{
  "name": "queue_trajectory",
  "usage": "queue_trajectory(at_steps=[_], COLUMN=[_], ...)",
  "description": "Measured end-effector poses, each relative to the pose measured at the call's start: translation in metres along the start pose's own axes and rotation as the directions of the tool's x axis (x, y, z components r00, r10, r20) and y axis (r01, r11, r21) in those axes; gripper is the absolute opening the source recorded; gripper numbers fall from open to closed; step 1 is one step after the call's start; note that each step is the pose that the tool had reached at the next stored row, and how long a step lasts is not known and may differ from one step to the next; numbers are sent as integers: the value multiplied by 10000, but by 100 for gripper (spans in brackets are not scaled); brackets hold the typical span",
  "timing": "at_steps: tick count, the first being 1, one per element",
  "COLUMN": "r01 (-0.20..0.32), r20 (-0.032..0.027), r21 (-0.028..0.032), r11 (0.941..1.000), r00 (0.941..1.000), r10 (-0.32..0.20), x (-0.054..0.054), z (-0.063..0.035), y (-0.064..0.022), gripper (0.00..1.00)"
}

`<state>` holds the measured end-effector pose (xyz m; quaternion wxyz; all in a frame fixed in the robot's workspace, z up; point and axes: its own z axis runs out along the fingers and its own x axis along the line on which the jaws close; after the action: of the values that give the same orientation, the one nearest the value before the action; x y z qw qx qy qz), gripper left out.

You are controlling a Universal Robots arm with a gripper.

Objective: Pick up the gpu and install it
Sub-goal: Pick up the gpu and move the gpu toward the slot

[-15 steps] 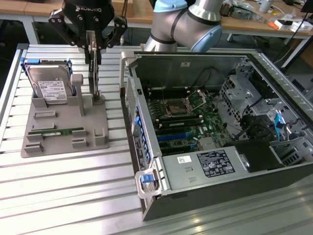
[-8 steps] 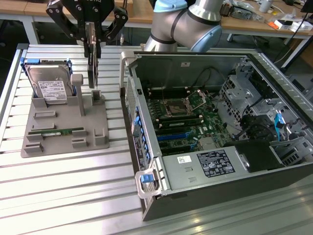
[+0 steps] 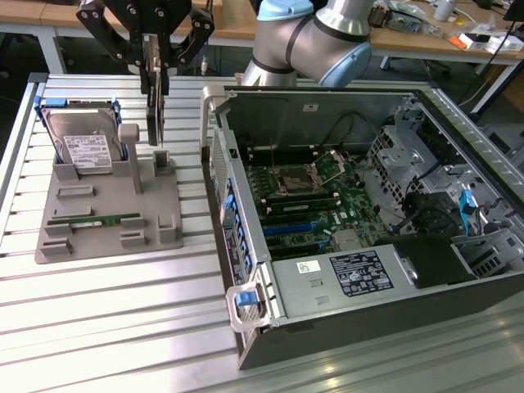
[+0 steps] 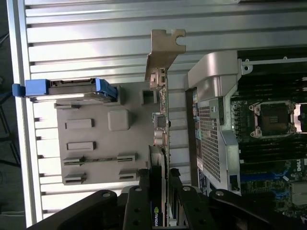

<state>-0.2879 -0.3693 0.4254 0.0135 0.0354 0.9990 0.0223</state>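
Wrist view shows the gripper [image 4: 158,184] clenched on the gpu [image 4: 162,124]. Its dark fingers [image 4: 136,199] pinch the card's two faces near one end. The card is seen edge-on, running straight out from the jaws to its silvery-tan bracket [image 4: 165,48] at the far end. In the upper left of the exterior view the card hangs upright from the gripper, over the back edge of the grey fixture tray [image 3: 98,241]. Its lower end is well above the tray's small posts, wholly free of them. A taller grey post [image 3: 129,155] stands just beside it. The silver hard drive [image 3: 82,147] leans in its blue holder nearer the exterior view's left, and the green memory stick [image 3: 94,221] lies flat toward the tray's front. The open computer case [image 3: 368,327] fills the exterior view's right, with the motherboard [image 3: 319,196] and its blue slots [image 3: 295,227] exposed. I judge the lift from the fixture to be done, and the next step to be the carry to the case. Doing it well means a high, steady carry with the card kept plumb, so the bracket does not catch on the case. The grip is on one end only, so any swing or tilt would show most at the bracket end; slow, steady motion suits it.
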Motion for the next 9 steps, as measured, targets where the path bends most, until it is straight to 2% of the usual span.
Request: queue_trajectory(at_steps=[9], r01=[0], r20=[-1], r21=[0], r11=[10000], r00=[10000], r10=[0], x=[-1], z=[-60], y=[3], gripper=[27])
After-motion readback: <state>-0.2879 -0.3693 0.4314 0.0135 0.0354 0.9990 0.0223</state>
